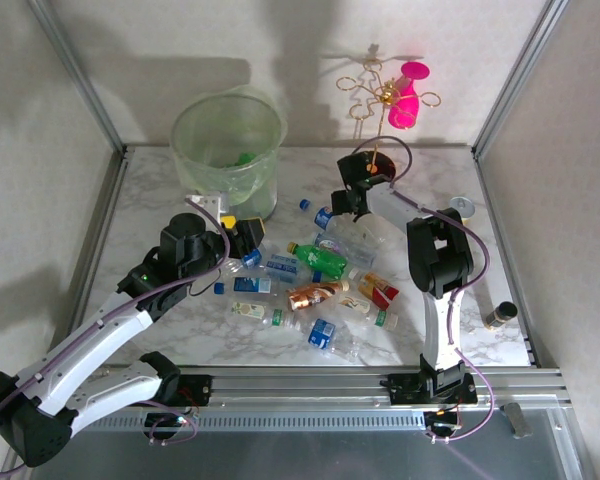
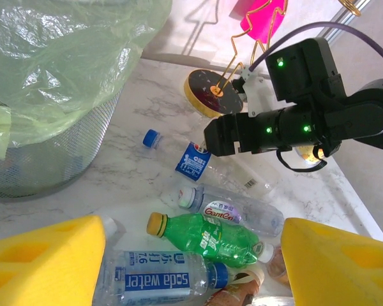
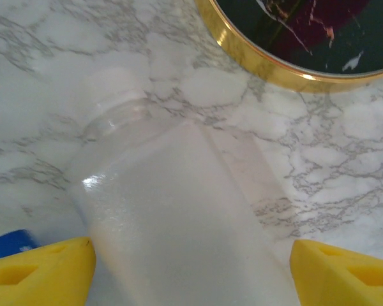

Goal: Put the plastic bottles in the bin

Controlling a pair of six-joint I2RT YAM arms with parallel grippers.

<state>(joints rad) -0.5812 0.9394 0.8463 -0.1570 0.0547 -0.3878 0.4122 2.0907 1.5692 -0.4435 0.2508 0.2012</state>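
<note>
Several plastic bottles [image 1: 310, 280] lie scattered mid-table: clear, green and copper-brown. The pale-green bin [image 1: 227, 150] stands at the back left with its liner [image 2: 57, 57]. My left gripper [image 1: 242, 240] hangs open just in front of the bin. Below its yellow fingers [image 2: 45, 261] lie a blue-labelled soda water bottle [image 2: 153, 280] and a green bottle [image 2: 210, 236], neither gripped. My right gripper [image 1: 347, 203] is low by the stand's base. A frosted clear bottle [image 3: 179, 210] lies between its jaws: the left finger [image 3: 45, 271] touches it, the right one stands slightly off.
The gold wire stand [image 1: 380, 95] with its black base [image 3: 306, 38] stands right behind the right gripper, and a pink cup [image 1: 408, 95] hangs on it. A small can [image 1: 500, 315] stands by the right wall. Frame posts line both sides.
</note>
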